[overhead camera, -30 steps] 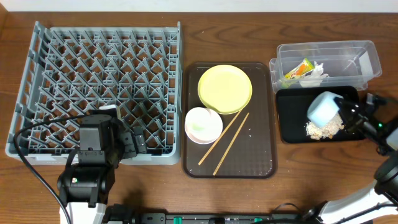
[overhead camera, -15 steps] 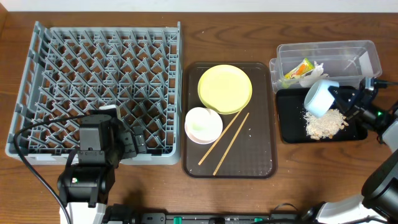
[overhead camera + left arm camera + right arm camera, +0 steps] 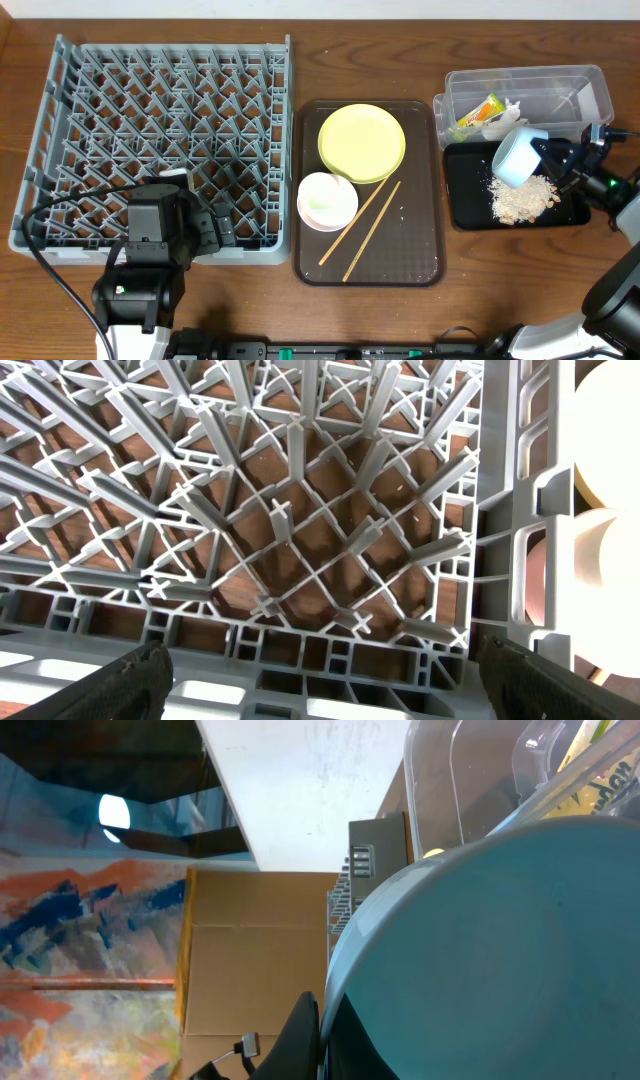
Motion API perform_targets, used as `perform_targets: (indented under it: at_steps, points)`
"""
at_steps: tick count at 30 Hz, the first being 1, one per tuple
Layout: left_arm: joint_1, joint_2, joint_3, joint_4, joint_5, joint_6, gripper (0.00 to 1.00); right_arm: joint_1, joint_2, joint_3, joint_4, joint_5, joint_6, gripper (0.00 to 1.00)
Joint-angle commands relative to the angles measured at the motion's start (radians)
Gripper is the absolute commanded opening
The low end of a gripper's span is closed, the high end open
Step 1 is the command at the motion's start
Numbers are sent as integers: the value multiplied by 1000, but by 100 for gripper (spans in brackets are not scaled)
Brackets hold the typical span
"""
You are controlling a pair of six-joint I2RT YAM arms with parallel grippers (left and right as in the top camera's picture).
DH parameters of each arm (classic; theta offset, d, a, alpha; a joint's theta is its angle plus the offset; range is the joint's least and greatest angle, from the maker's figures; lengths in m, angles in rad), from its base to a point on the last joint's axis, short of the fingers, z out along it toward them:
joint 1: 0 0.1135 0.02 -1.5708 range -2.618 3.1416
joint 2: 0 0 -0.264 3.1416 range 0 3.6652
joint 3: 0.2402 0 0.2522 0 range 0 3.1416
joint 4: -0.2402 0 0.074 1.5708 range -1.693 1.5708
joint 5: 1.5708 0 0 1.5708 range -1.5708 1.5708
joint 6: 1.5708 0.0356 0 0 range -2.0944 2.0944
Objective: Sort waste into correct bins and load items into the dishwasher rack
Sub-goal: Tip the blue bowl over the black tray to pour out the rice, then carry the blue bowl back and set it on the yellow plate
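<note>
My right gripper (image 3: 545, 155) is shut on the rim of the light blue bowl (image 3: 515, 157), held tipped on its side above the black tray (image 3: 465, 210); the bowl fills the lower right of the right wrist view (image 3: 500, 950). Beige crumbs (image 3: 522, 198) lie piled in the black tray. The clear tub (image 3: 580, 100) holds the printed wrapper (image 3: 479, 111) and white tissue (image 3: 506, 122). The yellow-green plate (image 3: 361, 142), white bowl (image 3: 327, 201) and two chopsticks (image 3: 363, 226) rest on the brown serving tray (image 3: 420, 260). My left gripper (image 3: 320, 680) is open at the grey rack's (image 3: 160, 140) front edge (image 3: 300, 650).
A small white thing (image 3: 175, 174) sits on the left arm's wrist, above the rack. Black cables run along the table's front edge. The wooden table shows between the rack, the serving tray and the bins.
The right gripper has carried the blue bowl up over the black tray and tipped it further; the crumb pile in the tray has grown. The left arm has not moved.
</note>
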Motion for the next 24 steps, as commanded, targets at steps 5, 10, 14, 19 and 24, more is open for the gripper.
perform_targets:
  at_steps: [5, 10, 14, 19, 24]
  points:
    - [5, -1, 20, 0, -2, -10, 99, 87, -29, 8, 2, -31, -48, 1]
    - [5, -1, 20, 1, -2, -10, 99, 216, -110, 8, 13, -31, -47, 1]
    - [5, -1, 20, 1, -2, -9, 99, 333, -178, 8, 103, -4, -43, 1]
    - [5, -1, 20, 0, -1, -10, 99, 489, -209, 8, 238, 172, -43, 1]
    - [5, -1, 20, 0, -2, -10, 99, 682, -209, 8, 345, 458, -72, 1]
